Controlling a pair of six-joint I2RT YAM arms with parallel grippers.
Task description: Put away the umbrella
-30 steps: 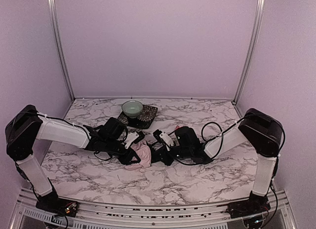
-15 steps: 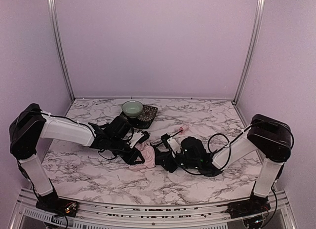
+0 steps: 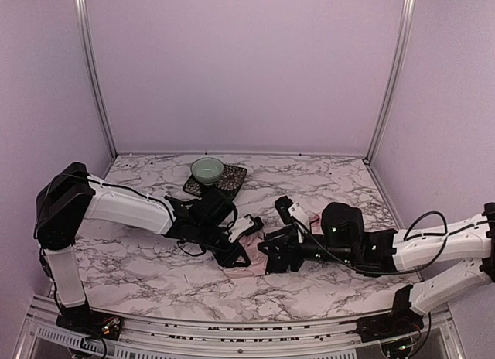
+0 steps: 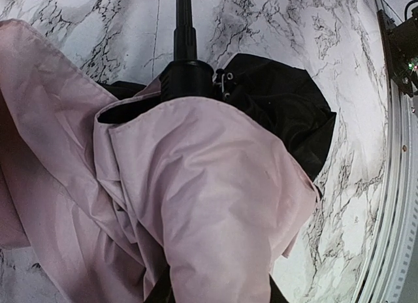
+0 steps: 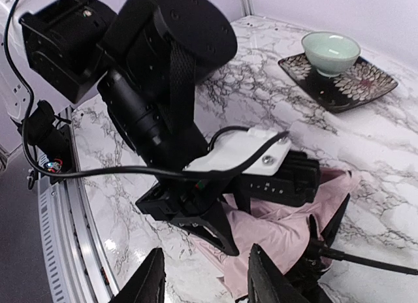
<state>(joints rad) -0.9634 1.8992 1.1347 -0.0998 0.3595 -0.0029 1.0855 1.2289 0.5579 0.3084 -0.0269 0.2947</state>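
- The marble table (image 3: 131,274) carries the whole scene. The work has drifted from its centre-left toward the centre and slightly nearer the front edge over the last second.
- The right arm (image 3: 433,247) now stretches across from the right. A second ago its elbow stood raised and folded.
- The left arm (image 3: 128,208) reaches further toward the centre than it did before.
- The umbrella (image 3: 249,229) lies collapsed on the table between the two grippers, in front of the plate and clear of it. It has been carried rightward with the left arm.
- Its pink canopy (image 4: 196,185) is a loose, crumpled heap, with black lining (image 4: 287,113) spilling out at one side. The thin shaft (image 4: 185,29) runs flat along the table.
- The left gripper (image 5: 219,234) is partly closed on a bunch of the canopy, and its hold is unchanged.
- The right gripper (image 5: 206,280) has just let go. Its fingers stand apart with nothing between them, well above the fabric.
- The bowl (image 3: 207,169) and plate (image 3: 232,181) at the rear are undisturbed.
- Judged from this, the release frees the right gripper for a fresh hold. The canopy is not yet gathered or wrapped, so the task remains well short of done.
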